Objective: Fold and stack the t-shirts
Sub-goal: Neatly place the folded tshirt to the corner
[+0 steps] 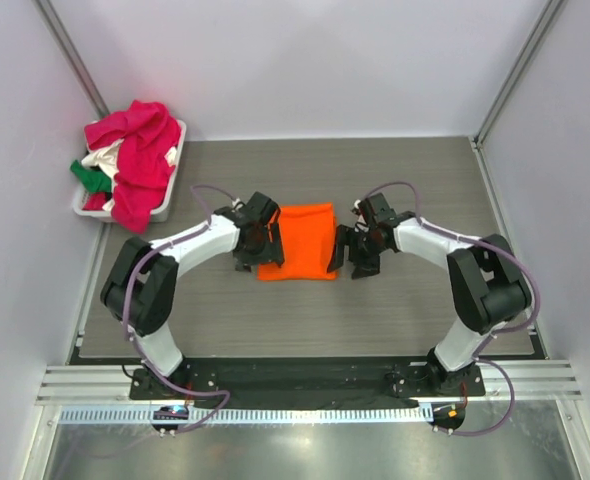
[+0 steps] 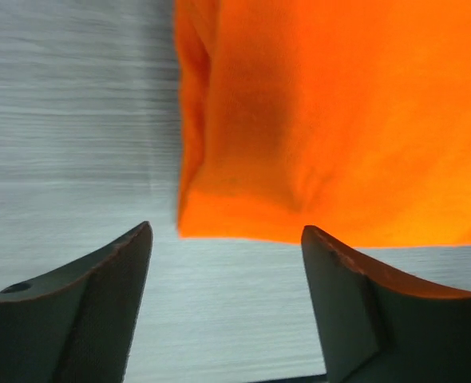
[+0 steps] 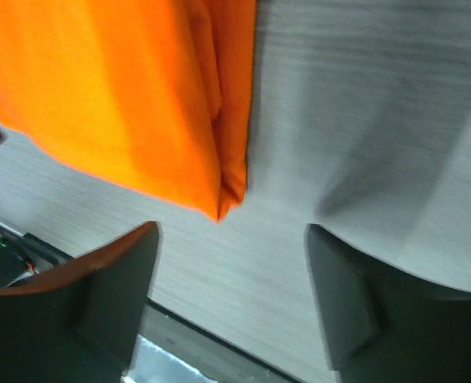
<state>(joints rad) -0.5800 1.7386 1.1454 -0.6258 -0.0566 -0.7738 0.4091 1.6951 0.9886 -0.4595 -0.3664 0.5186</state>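
A bright orange t-shirt (image 1: 300,240) lies folded into a small rectangle at the middle of the table. It shows in the left wrist view (image 2: 339,120) and in the right wrist view (image 3: 116,96). My left gripper (image 1: 258,247) is open and empty just off the shirt's left edge (image 2: 226,231). My right gripper (image 1: 349,252) is open and empty just off the shirt's right edge (image 3: 231,231). More t-shirts, a magenta-pink one (image 1: 140,160), a white one (image 1: 105,157) and a green one (image 1: 88,175), are heaped in the basket.
A white plastic basket (image 1: 171,190) stands at the far left corner of the grey wood-grain table (image 1: 415,320). White walls close in the left, back and right. A metal rail (image 1: 305,385) runs along the near edge.
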